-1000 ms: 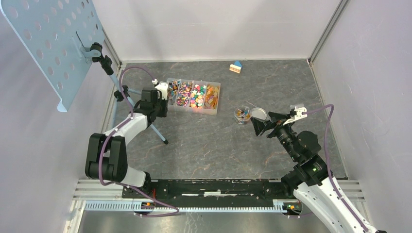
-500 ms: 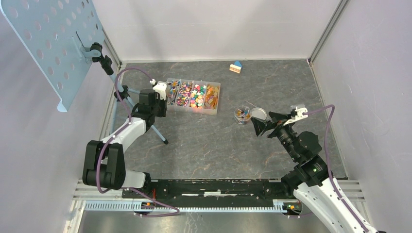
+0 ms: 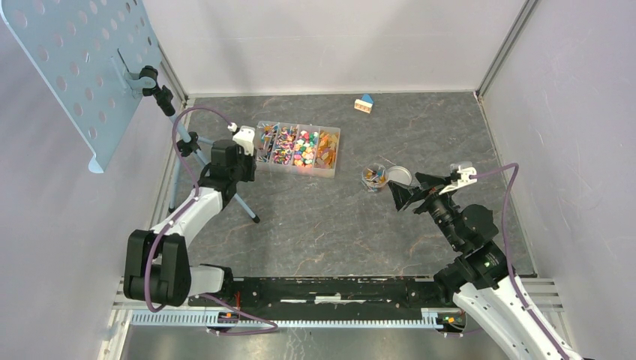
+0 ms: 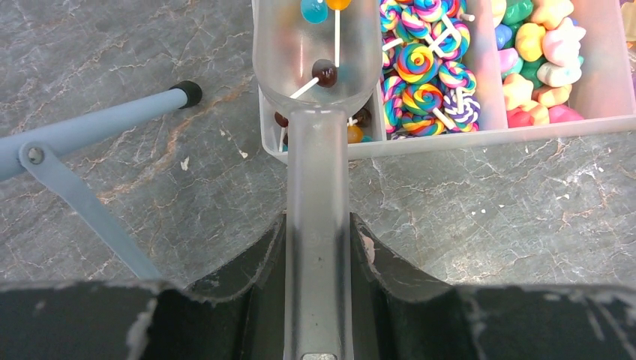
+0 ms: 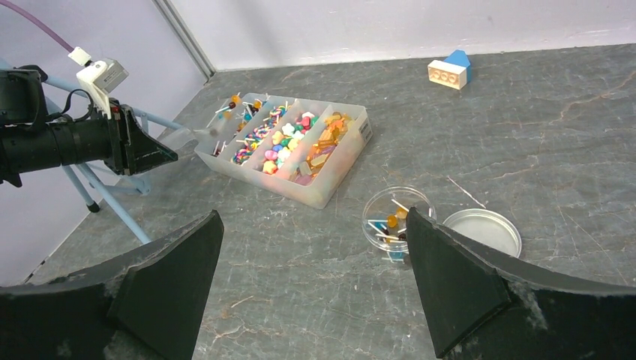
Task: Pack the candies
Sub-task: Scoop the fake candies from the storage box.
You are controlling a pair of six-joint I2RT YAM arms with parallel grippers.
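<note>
The candies fill a clear divided tray; close up I see swirl lollipops and star-shaped sweets. My left gripper is shut on the handle of a clear plastic scoop. The scoop's bowl hangs over the tray's left end compartment and holds a brown, a blue and an orange lollipop. My right gripper stands open above the floor, just short of a small clear jar with a few lollipops in it. From above, the right gripper is right of the jar.
The jar's round lid lies beside it on the right. A blue-roofed toy house stands at the back. A blue tripod leg runs close to the left of the scoop, under a perforated panel.
My left gripper has risen a little with the scoop. The right arm has barely moved.
</note>
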